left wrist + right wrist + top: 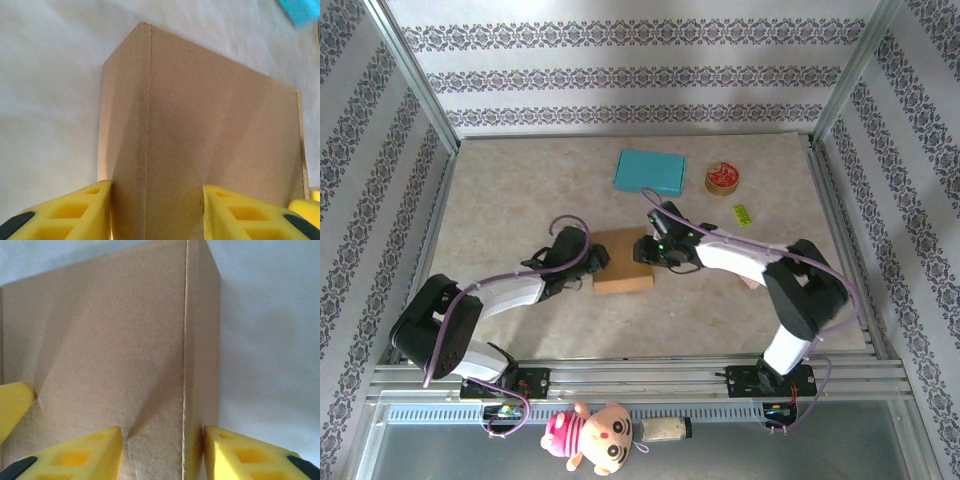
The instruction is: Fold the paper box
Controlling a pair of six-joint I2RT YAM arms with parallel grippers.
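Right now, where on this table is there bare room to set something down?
Free: far-left table between wall and teal box; near strip between paper box and arm bases. Crowded: centre, left arm and right arm at the paper box; far right, red tin and green packet.

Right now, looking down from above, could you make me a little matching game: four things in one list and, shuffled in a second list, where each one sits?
Things:
1. paper box
2. blue packet
3. round red tin
4. stuffed toy

Places:
A. far side of the table, toward the right
B. off the table, on the near side of the metal rail
C. middle of the table
D. far side of the table, near its centre line

Pairs: 1-C, 2-D, 3-A, 4-B
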